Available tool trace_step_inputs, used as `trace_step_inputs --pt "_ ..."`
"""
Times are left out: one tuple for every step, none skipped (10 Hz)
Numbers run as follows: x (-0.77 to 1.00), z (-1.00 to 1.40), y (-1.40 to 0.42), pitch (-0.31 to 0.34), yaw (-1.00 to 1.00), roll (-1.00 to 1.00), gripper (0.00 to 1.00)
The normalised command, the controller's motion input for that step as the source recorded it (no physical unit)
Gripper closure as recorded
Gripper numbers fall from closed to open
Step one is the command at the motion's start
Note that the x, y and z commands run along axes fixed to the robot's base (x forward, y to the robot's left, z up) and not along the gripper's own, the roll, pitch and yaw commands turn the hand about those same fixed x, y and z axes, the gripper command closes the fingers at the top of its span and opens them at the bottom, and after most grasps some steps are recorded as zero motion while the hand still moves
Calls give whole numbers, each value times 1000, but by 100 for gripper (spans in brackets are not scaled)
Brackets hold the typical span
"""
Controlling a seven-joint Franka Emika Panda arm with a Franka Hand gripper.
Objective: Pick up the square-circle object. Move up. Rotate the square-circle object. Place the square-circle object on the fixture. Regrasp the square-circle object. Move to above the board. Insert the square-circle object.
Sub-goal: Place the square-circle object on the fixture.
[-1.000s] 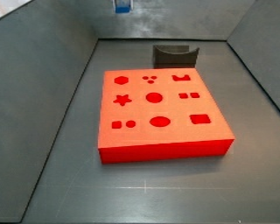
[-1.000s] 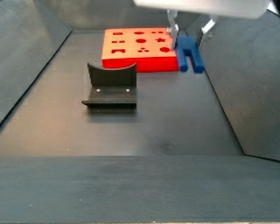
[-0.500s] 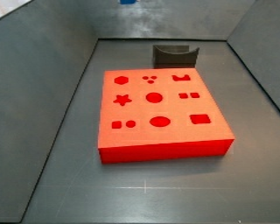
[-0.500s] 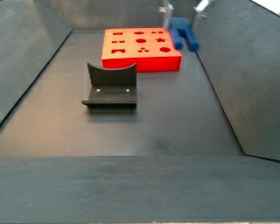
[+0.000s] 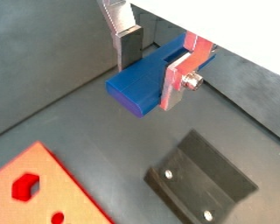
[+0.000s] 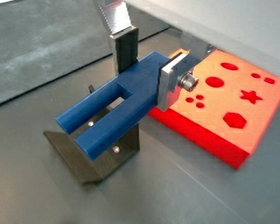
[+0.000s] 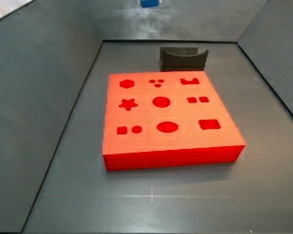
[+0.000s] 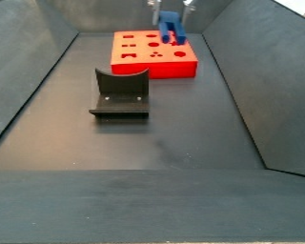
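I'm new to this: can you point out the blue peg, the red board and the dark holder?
square-circle object point(image 6: 108, 109): wrist view, middle of its blue body, between the gripper point(image 6: 149, 66) fingers.
board point(image 7: 171, 128): side view, top face.
fixture point(image 8: 121, 93): side view, its back wall.

No readable text anywhere here, as far as I can see: no labels, brand names, numbers or signs in any view. The red board point(image 7: 171, 117) only has cut-out shapes in its top, and the blue peg point(image 6: 113, 109) in the gripper point(image 6: 150, 74) is plain. The dark fixture point(image 8: 119, 93) is bare too.
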Motion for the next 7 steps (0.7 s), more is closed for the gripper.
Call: trace_step_inputs --pt "931 -31 -141 17 43 -57 100" --pt "777 -24 -70 31 36 -61 100" --pt "625 -19 -25 47 34 -65 100" --pt "515 -17 -15 61 35 -68 100" --pt "410 -10 -12 74 31 -67 100" --pt "308 -11 -8 88 29 -66 100" --pt "183 -7 -6 105 27 -67 100"
